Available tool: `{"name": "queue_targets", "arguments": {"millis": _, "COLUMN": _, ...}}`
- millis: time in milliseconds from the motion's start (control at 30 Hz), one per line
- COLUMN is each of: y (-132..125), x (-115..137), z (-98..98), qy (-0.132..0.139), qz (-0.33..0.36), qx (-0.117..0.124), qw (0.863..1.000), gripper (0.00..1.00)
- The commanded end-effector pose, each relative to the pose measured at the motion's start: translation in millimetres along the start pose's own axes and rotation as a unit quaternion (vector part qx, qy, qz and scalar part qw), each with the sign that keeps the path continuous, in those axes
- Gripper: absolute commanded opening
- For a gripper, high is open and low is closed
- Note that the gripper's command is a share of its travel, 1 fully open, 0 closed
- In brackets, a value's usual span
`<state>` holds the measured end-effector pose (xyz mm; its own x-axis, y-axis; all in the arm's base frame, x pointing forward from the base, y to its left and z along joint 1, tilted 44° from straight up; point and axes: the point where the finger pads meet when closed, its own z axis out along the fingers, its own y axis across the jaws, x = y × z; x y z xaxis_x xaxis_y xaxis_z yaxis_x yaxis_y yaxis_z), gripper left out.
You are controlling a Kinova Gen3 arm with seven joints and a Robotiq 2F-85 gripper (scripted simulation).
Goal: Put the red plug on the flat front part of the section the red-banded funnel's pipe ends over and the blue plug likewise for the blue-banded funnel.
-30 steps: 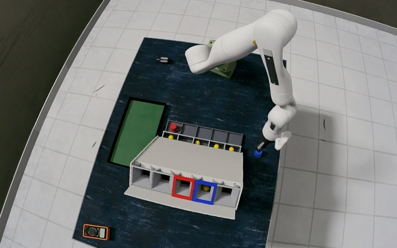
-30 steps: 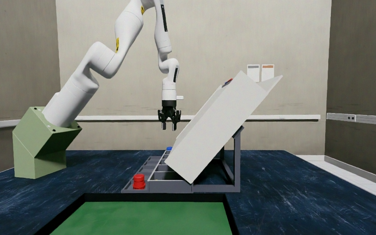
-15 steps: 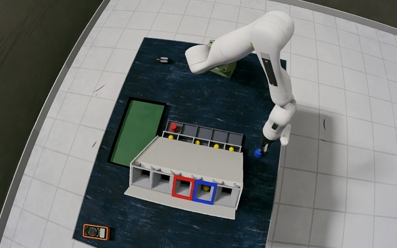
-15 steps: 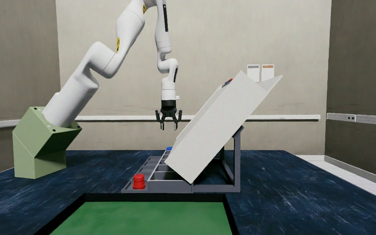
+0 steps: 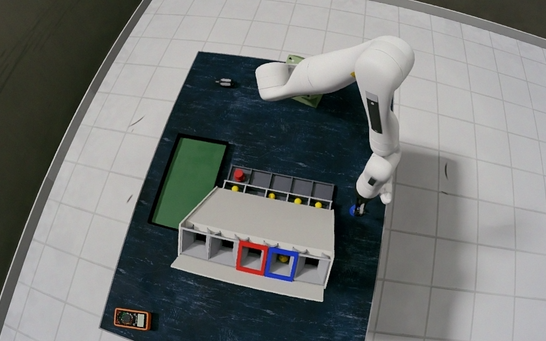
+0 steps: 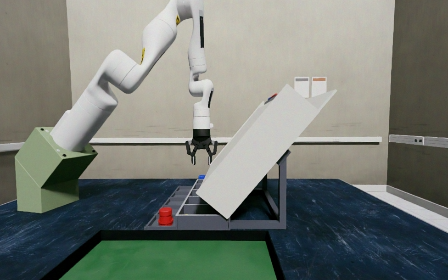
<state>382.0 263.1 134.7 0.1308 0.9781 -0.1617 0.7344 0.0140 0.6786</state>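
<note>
My gripper (image 6: 200, 157) spread, pinching nothing, hanging above blue plug (image 5: 352, 209). Red plug (image 5: 238, 174) at 9 o'clock, on tray (image 5: 301, 186) ledge.

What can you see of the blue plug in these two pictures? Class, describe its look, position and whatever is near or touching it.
The blue plug is a small, round, bright blue piece that looks like plastic. It stands on the dark blue mat, just past the right end of the grey tray, outside its compartments. In the top view the gripper partly hides it. The exterior view shows only its top, with the open, empty gripper hanging directly above and a clear gap between them. Nothing grips it.
</note>
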Motion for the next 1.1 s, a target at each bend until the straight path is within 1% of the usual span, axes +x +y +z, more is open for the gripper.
{"name": "queue_targets", "arguments": {"millis": 0, "y": 0.4, "x": 8.6, "z": 50.8, "qy": 0.008, "qz": -0.014, "qx": -0.001, "qw": 1.000, "gripper": 0.70}}
{"name": "queue_targets", "arguments": {"millis": 300, "y": 0.4, "x": 8.6, "z": 50.8, "qy": 0.008, "qz": -0.014, "qx": -0.001, "qw": 1.000, "gripper": 0.70}}
{"name": "queue_targets", "arguments": {"millis": 333, "y": 0.5, "x": 9.0, "z": 76.5, "qy": 0.009, "qz": -0.014, "qx": -0.001, "qw": 1.000, "gripper": 0.70}}
{"name": "queue_targets", "arguments": {"millis": 867, "y": 0.5, "x": 9.0, "z": 76.5, "qy": 0.009, "qz": -0.014, "qx": -0.001, "qw": 1.000, "gripper": 0.70}}
{"name": "queue_targets", "arguments": {"millis": 900, "y": 0.4, "x": 9.3, "z": 76.3, "qy": 0.009, "qz": -0.014, "qx": -0.001, "qw": 1.000, "gripper": 0.00}}
{"name": "queue_targets", "arguments": {"millis": 1067, "y": 0.4, "x": 9.3, "z": 76.3, "qy": 0.009, "qz": -0.014, "qx": -0.001, "qw": 1.000, "gripper": 0.00}}
